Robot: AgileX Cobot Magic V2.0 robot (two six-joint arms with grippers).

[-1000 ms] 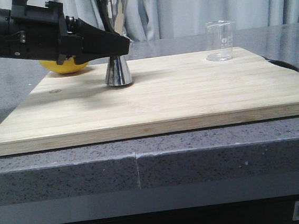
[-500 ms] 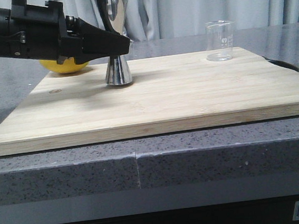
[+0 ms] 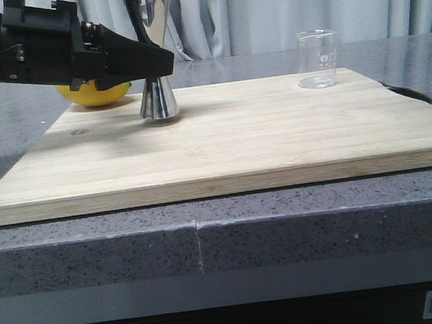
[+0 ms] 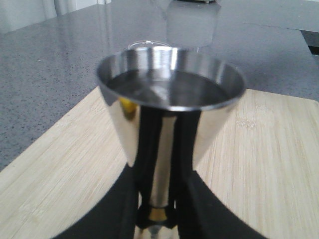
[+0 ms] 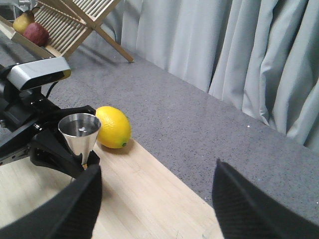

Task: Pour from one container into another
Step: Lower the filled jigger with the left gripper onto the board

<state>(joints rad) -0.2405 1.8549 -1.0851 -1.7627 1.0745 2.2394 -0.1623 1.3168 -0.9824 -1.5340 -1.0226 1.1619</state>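
The left gripper (image 3: 153, 61), pinched on the waist of the jigger (image 3: 153, 57), has slid it a little leftward along the cutting board (image 3: 274, 133), toward the lemon (image 3: 94, 93). The beaker (image 3: 318, 59) stands untouched at the far right corner. The right gripper (image 5: 157, 199) hangs spread open, so pouring looks some way off.

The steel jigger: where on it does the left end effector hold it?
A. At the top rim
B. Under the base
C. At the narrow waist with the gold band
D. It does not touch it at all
C: in the left wrist view the black fingers close on the jigger at its narrow waist, and the front view shows the left end effector at that height.
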